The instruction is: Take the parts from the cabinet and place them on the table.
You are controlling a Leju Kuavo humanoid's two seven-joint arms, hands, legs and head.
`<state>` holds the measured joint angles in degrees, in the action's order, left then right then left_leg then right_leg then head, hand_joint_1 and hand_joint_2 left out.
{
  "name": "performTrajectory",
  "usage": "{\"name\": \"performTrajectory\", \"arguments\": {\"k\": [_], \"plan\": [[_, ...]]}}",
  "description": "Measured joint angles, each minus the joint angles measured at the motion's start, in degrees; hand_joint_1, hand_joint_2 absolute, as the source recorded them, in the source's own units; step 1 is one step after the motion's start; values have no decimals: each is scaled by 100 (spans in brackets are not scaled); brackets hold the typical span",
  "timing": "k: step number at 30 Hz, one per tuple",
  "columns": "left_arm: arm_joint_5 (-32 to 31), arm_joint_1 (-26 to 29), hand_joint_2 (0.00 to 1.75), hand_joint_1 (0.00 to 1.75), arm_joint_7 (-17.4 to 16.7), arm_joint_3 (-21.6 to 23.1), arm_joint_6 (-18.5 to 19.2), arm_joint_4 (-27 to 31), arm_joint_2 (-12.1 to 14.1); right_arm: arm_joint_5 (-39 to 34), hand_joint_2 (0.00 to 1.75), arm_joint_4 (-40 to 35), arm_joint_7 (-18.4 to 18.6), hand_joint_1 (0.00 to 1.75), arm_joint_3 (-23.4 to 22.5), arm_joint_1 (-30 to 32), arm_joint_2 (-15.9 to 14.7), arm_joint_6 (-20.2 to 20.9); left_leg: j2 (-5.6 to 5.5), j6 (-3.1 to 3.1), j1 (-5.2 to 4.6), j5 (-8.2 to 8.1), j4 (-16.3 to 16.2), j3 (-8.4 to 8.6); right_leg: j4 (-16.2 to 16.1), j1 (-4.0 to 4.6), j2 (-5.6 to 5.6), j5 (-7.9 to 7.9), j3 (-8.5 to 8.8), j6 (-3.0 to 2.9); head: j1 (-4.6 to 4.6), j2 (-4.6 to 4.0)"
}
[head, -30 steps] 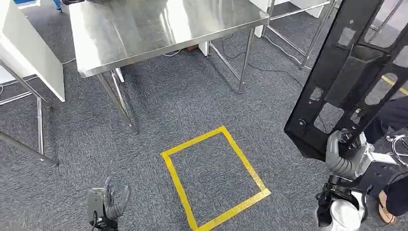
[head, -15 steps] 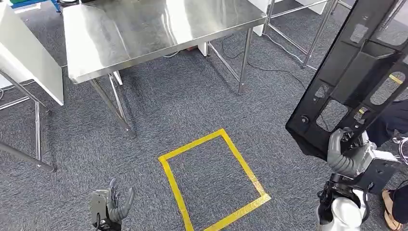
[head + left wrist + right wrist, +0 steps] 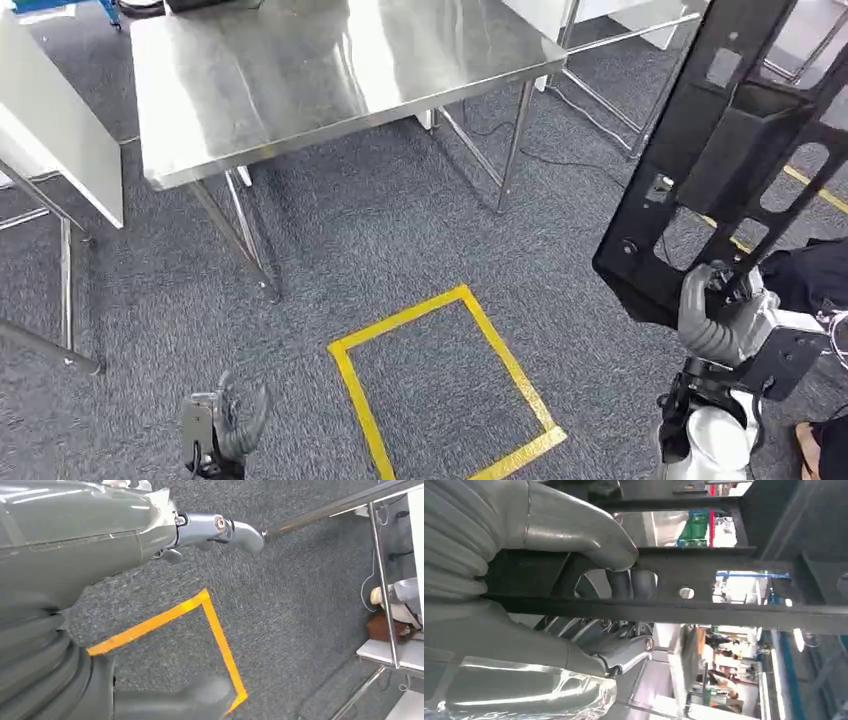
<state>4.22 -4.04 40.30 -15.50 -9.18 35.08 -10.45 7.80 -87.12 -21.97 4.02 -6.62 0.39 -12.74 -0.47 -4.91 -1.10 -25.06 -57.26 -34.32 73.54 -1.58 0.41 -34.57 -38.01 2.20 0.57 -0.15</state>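
Nearest, low at the robot's left side, the left hand hangs over grey carpet, holding nothing, fingers loosely apart and slightly curled; the left wrist view gives the same hand with one finger extended above the floor. Just ahead of it on the carpet lies a yellow tape rectangle, its corner also in the left wrist view. On the robot's right, the right hand grips the lower bar of a large black frame part, a flat perforated panel with cut-out windows and round holes, held up off the floor and tilted, leaning away to the upper right. Right wrist view: the thick thumb presses over one face of a black cross-bar, the darker fingers wrap through an opening from the other side; the hand is clamped firmly on the part. Further out, beyond the tape mark, stands a stainless steel counter on thin metal legs, its top bright with reflections, well apart from the held part. To the left of it, a white panel on a metal stand. Behind and right of the counter, more metal legs and a dark cable trailing across the carpet. At the far right edge, low, dark clothing of a person just beside the robot's right arm.
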Motion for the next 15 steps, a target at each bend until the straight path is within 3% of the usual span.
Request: {"name": "performTrajectory", "arguments": {"k": [1, 2, 4, 5, 6, 7, 8, 9, 10, 11, 12, 13, 14, 15], "plan": [[4, 13, 175, 0, 0, 0, -7, -7, -4, 4, 175, 9, 0, 175, 0, 1, -7, 0, -11, 10, 0, -37, -3, 33, 215, 10, -1, -80, -220, 27, -11, 0], [7, 21, 175, 0, -2, 2, -9, -13, -15, 9, 175, 20, 4, 175, 0, 2, -9, 0, -24, 23, 0, -73, -4, 73, 162, 7, -2, -38, -288, 76, 0, 0], [9, 20, 175, 0, -2, 4, -15, -13, -24, 9, 175, 26, 4, 175, 0, 0, -11, 0, -57, 66, 4, -165, -12, 190, -559, -13, -5, 413, -114, 252, -15, 0], [15, 21, 175, 0, -2, 4, -31, -13, -28, 9, 175, 26, 4, 175, 0, -2, -13, 0, -65, 97, 9, -226, -26, 254, -1055, -31, -13, 729, 43, 315, -15, 0], [24, 22, 175, 0, 0, 4, -33, -15, -26, 7, 175, 42, 2, 175, 0, -1, -13, 0, -68, 143, 0, -290, -48, 249, -1386, -28, -30, 1017, 116, 331, -33, 0], [44, 27, 175, 0, -4, 4, -39, -15, -24, 4, 175, 55, 2, 175, 0, -10, -24, 0, -80, 176, -22, -334, -85, 271, -1476, 23, -31, 853, 85, 159, -35, 0], [57, 24, 175, 0, -4, 7, -37, -13, -22, 7, 175, 57, 2, 175, 0, -7, -29, 2, -72, 201, -33, -353, -74, 221, -1455, 28, -23, 924, 163, 62, -27, 0], [59, 32, 175, 0, -2, 9, -35, -13, -22, 7, 175, 57, 2, 175, -2, -3, -28, 2, -72, 219, -30, -355, -97, 245, -1463, 24, -17, 924, 133, -4, -11, 0], [61, 35, 175, 0, -2, 13, -28, -13, -22, 7, 175, 57, 4, 175, -2, -2, -31, 2, -73, 239, -21, -369, -92, 269, -1460, 22, -12, 923, 172, -39, -9, 0], [63, 32, 175, 0, -2, 17, -28, -11, 15, 7, 175, 57, 2, 175, 0, -4, -28, 2, -66, 264, -16, -395, -163, 257, -1484, -43, -9, 912, 259, -53, -7, 0], [63, 25, 175, 0, 2, 33, -24, -11, 7, 4, 175, 57, 2, 175, -2, -10, -28, 2, -48, 308, -11, -395, -394, 163, -1507, -44, -17, 878, 331, -104, 4, 0], [63, 17, 175, 0, 0, 44, -24, -11, 7, 4, 175, 57, 2, 175, 0, -23, -28, 2, -35, 349, 21, -443, -744, -41, -1516, -45, -20, 850, 371, -140, 29, 0], [66, 22, 175, 0, 0, 44, -22, -11, 11, 4, 175, 57, 2, 175, 2, -35, -28, 2, -31, 395, 60, -572, -1145, -306, -1516, -41, -20, 820, 405, -177, 20, 0], [68, 39, 175, 0, 0, 46, -22, -13, 11, 4, 175, 57, 2, 175, 2, -30, -24, 2, -25, 434, 92, -769, -1535, -595, -1516, -40, -18, 771, 445, -174, 24, 0]]}}
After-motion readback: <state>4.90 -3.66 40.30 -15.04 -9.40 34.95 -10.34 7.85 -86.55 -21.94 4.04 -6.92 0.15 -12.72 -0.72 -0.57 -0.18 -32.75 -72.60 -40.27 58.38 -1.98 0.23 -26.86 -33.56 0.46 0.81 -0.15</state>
